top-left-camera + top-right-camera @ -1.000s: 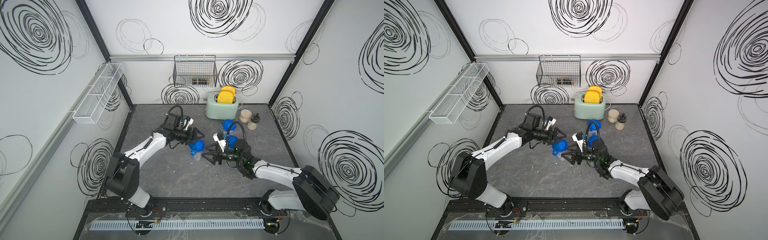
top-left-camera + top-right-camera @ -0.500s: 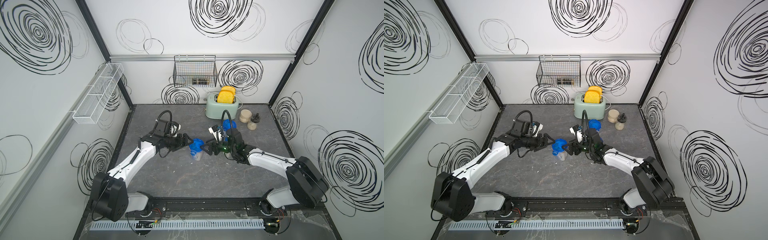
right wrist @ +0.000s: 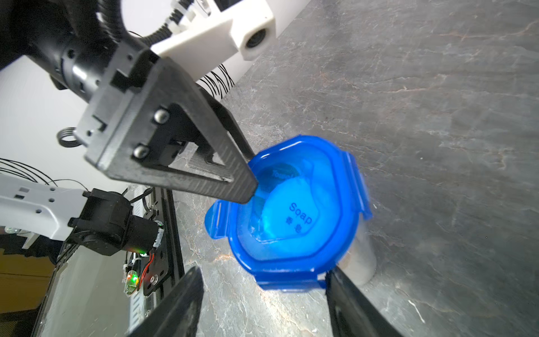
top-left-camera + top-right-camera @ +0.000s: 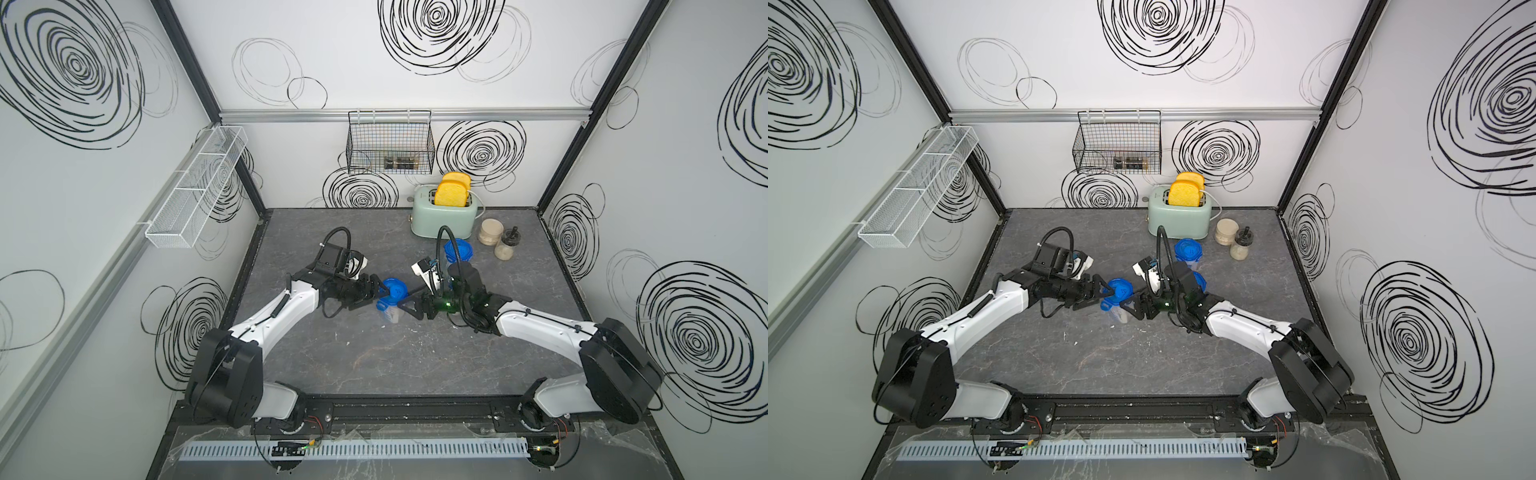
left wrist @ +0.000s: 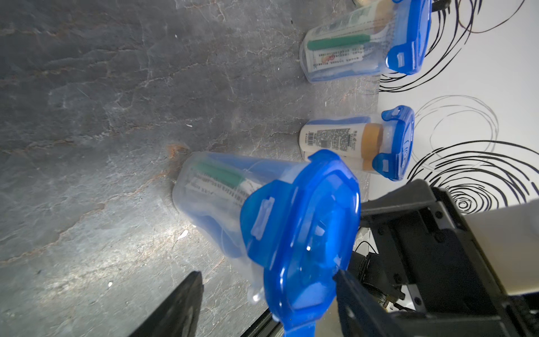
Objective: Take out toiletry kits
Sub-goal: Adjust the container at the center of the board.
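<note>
A clear container with a blue clip lid [image 4: 391,291] [image 4: 1119,291] stands mid-table between my two grippers. Through its wall I see a toiletry kit, with a green-striped tube [image 5: 221,175], and a soap packet shows through the lid [image 3: 300,217]. My left gripper [image 4: 376,293] [image 5: 267,306] is open, its jaws straddling the lid [image 5: 300,233], one finger touching the rim. My right gripper [image 4: 409,305] [image 3: 262,303] is open too, with the lid's clip flap [image 3: 288,283] between its fingers. The container looks blurred and slightly leaning in the left wrist view.
Two more lidded containers hold kits behind: one with a cream bottle [image 5: 335,140] and one with a green tube [image 5: 338,43], the rear one [image 4: 457,251]. A toaster [image 4: 442,216] and two jars [image 4: 490,230] stand at the back, under a wire basket [image 4: 390,143].
The left arm has drawn back to the left and front, while the right gripper has stayed close beside the near container, so that the grippers now flank its lid. The right jaws have narrowed a little.
</note>
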Motion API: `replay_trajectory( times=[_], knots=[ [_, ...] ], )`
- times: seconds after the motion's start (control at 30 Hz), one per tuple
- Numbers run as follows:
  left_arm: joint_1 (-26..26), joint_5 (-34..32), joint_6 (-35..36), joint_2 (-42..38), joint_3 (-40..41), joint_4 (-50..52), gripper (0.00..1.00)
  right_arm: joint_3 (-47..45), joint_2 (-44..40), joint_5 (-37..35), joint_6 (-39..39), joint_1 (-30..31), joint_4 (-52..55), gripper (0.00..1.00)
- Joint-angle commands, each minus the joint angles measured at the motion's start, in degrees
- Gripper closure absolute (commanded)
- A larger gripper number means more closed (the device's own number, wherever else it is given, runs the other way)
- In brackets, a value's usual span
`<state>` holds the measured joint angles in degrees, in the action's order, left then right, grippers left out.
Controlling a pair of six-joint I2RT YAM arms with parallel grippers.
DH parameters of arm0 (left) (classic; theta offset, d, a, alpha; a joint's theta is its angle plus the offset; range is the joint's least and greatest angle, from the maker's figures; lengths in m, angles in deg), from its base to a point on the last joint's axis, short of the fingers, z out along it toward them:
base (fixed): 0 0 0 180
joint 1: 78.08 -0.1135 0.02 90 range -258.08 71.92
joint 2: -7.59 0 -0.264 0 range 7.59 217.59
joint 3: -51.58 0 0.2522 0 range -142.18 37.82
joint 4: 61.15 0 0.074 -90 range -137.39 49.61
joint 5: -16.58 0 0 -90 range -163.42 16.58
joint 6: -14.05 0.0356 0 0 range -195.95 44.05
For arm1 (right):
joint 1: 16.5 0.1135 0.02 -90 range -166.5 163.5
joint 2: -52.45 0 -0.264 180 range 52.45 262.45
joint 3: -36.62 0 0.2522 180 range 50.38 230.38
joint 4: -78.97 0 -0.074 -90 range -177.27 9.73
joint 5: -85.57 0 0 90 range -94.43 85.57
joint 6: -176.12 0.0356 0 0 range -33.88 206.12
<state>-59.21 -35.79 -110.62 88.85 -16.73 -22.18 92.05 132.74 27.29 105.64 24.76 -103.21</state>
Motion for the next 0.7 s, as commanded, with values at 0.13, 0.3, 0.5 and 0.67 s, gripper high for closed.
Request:
replay_trajectory(
  times=[0.13, 0.3, 0.5, 0.67],
  knots=[
    [0.22, 1.22, 2.55, 2.46, -3.53, -0.42, 0.25, -1.57, -1.57, 4.05, 3.70, 4.20, -3.14, 0.31],
    [0.37, 1.20, 3.28, 3.97, -4.67, -0.25, 0.25, -1.51, 0.11, 3.53, 5.41, 7.18, -5.00, 0.31],
    [0.85, -0.14, 4.38, 4.82, -5.49, 0.82, 0.24, -2.55, 0.57, 3.04, 5.78, 8.05, -5.38, 0.30],
    [0.10, -5.17, 5.73, 2.77, -5.99, 3.16, 0.22, -3.17, -1.70, 1.63, 2.85, 7.30, -0.99, 0.29]
  ],
)
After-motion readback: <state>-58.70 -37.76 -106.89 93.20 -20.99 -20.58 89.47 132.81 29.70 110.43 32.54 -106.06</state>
